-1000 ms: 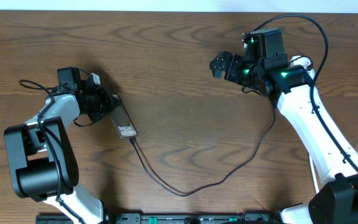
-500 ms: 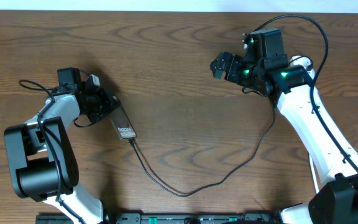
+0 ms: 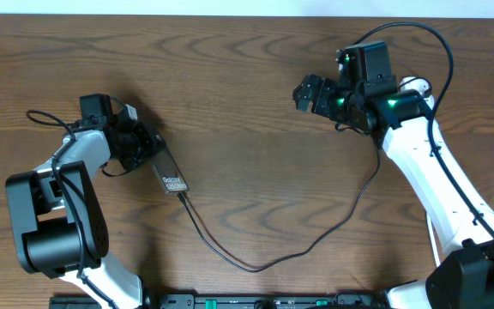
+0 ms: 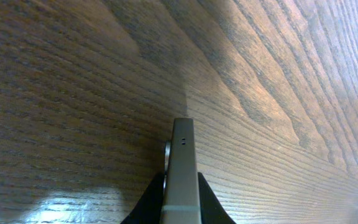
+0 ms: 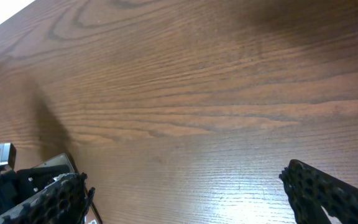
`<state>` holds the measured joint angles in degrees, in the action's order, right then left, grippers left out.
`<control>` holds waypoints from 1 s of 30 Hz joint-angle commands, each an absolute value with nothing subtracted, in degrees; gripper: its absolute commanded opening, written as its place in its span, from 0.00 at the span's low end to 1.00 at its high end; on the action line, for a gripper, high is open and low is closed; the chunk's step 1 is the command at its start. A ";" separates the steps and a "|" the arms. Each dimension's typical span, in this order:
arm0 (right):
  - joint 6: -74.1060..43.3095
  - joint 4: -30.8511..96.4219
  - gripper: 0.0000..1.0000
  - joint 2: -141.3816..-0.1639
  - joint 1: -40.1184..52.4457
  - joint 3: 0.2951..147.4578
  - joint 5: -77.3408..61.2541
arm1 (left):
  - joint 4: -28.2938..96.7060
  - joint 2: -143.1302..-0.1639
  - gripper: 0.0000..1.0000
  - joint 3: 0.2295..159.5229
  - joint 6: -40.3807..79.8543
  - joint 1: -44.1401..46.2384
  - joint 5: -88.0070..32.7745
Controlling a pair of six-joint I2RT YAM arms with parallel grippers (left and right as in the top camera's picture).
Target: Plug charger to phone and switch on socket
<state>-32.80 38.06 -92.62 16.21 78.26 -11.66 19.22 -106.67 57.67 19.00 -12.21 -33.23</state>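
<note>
The phone (image 3: 171,172), dark with white lettering, lies slanted on the table, left of centre. My left gripper (image 3: 153,153) is shut on its upper end. In the left wrist view the phone (image 4: 183,155) stands edge-on between the two dark fingers (image 4: 149,202) of my left gripper (image 4: 181,190). The charger, a thin black cable (image 3: 256,267), meets the phone's lower end, loops along the front of the table and rises under my right arm. My right gripper (image 3: 308,93) is open and empty above bare wood at the back right, and it also shows in the right wrist view (image 5: 182,183). The socket is out of view.
The wooden table (image 3: 247,69) fills all views. My right arm's own black cable (image 3: 436,39) arcs over its wrist. The left arm's base (image 3: 54,232) stands at the front left. In the right wrist view the left arm's end (image 5: 17,171) shows at the far left.
My right gripper has barely moved. The left gripper, phone and cable have not visibly moved.
</note>
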 commanded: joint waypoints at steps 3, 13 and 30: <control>-32.08 37.89 0.99 -92.16 16.60 78.59 -10.59 | 20.12 -107.22 0.08 58.17 17.78 -12.01 -32.27; -32.08 37.63 0.99 -92.16 16.60 78.59 -10.39 | 20.34 -107.24 0.08 58.17 17.78 -12.01 -32.23; -32.05 37.50 0.99 -92.25 16.60 78.59 -10.39 | 20.51 -107.28 0.07 56.29 17.78 -12.01 -31.83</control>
<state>-32.80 37.58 -92.62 16.21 78.26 -11.03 20.38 -106.67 57.49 19.00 -12.21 -32.45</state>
